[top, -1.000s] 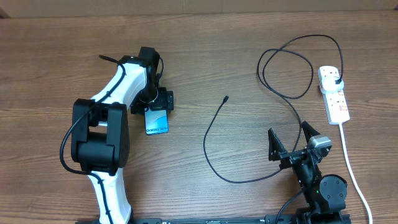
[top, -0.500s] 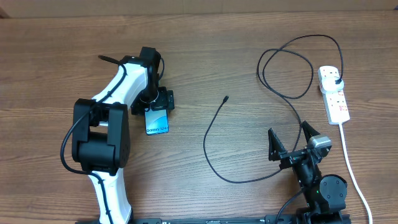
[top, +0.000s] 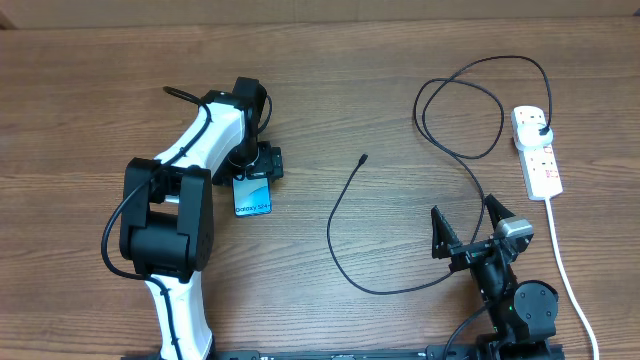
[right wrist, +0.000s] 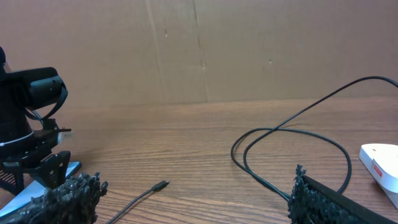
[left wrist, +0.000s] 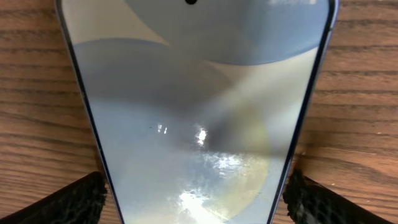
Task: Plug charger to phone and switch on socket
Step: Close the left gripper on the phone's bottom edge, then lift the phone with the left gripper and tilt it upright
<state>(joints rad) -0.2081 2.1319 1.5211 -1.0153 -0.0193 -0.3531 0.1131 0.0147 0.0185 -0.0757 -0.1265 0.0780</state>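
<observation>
The phone point(top: 252, 196) lies flat on the table, light-blue screen up, and fills the left wrist view point(left wrist: 199, 106). My left gripper point(top: 262, 165) stands over its far end with a finger beside each long edge point(left wrist: 81, 200), open. The charger cable point(top: 338, 250) loops across the table. Its connector tip point(top: 363, 158) lies free on the wood, also seen in the right wrist view point(right wrist: 163, 185). Its black plug point(top: 541, 128) sits in the white socket strip point(top: 540, 165) at the right. My right gripper point(top: 468, 228) is open and empty, near the front edge.
The strip's thick white cord point(top: 563, 260) runs down the right side to the front edge. A brown cardboard wall point(right wrist: 199, 50) stands behind the table. The cable's loops point(top: 460, 110) lie between the tip and the strip.
My left arm has shifted slightly to the right over the phone. The phone, the cable and my right arm have not visibly moved.
</observation>
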